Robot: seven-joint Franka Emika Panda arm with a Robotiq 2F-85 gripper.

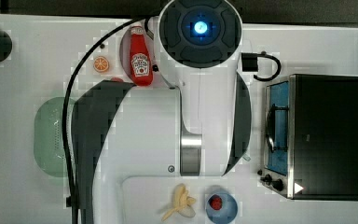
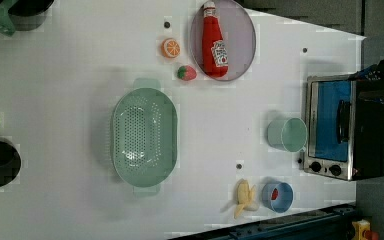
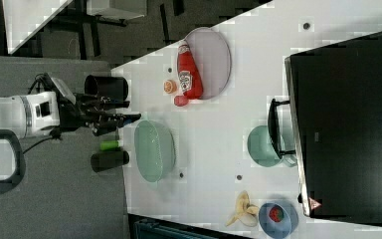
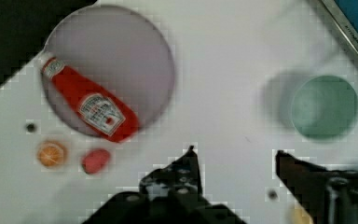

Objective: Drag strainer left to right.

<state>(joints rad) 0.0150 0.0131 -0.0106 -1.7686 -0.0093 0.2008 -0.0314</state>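
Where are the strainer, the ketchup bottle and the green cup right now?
strainer point(image 2: 144, 136): left view, on its perforated floor.
ketchup bottle point(image 2: 216, 46): left view, on the red body near the label, lying on the plate.
green cup point(image 2: 291, 134): left view, on its open mouth, beside the oven.

On the white table point(image 2: 70, 75) the mint strainer point(image 2: 144, 135) sits apart from the ketchup bottle point(image 2: 214, 42) on its plate point(image 2: 242, 35), with the green cup point(image 2: 286, 134) just beside the toaster oven point(image 2: 347, 127) at the left view's right.
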